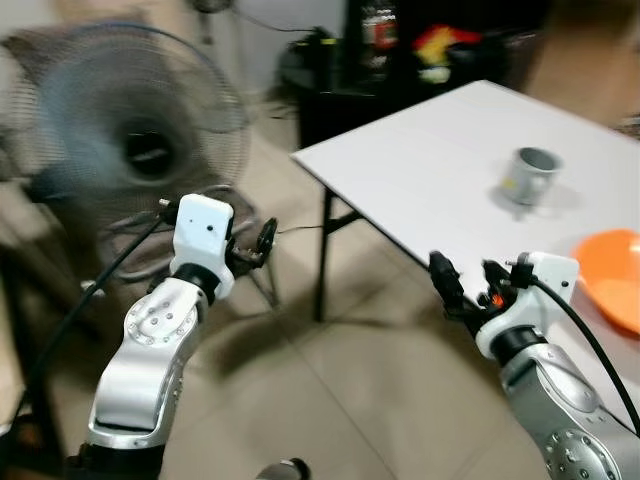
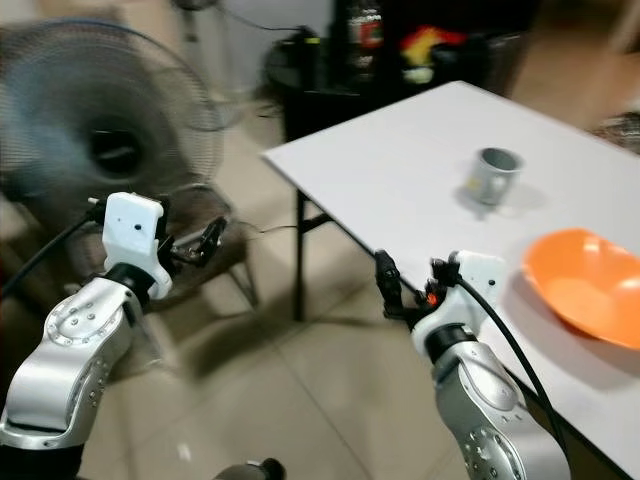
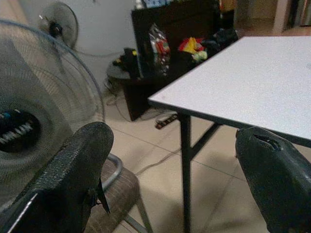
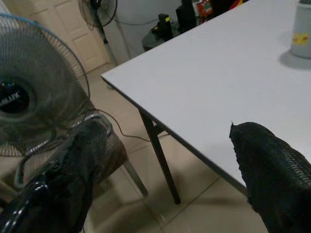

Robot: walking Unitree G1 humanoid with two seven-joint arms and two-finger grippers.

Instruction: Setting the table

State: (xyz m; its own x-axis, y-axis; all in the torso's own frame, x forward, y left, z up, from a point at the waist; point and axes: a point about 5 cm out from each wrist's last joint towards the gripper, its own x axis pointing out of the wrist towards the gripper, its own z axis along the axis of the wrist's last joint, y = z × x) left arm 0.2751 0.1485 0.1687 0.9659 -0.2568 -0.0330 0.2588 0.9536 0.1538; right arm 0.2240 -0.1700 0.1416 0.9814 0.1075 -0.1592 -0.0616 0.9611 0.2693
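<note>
A white table (image 1: 430, 160) stands ahead on my right. On it, a grey mug (image 1: 530, 172) stands upright toward the far side, and an orange bowl (image 2: 590, 285) lies near the right edge of the view. My right gripper (image 1: 468, 280) is open and empty, held just off the table's near edge, short of the bowl. The right wrist view looks across the tabletop (image 4: 218, 82) to the mug (image 4: 302, 29). My left gripper (image 1: 258, 245) is open and empty, raised over the floor to the left of the table, in front of a fan.
A large standing fan (image 1: 140, 150) is close on the left, with a stool (image 3: 119, 194) and a cable (image 1: 300, 230) on the tiled floor below it. A dark cabinet (image 1: 370, 60) with clutter stands behind the table's far corner. The table leg (image 1: 323, 260) comes down between my arms.
</note>
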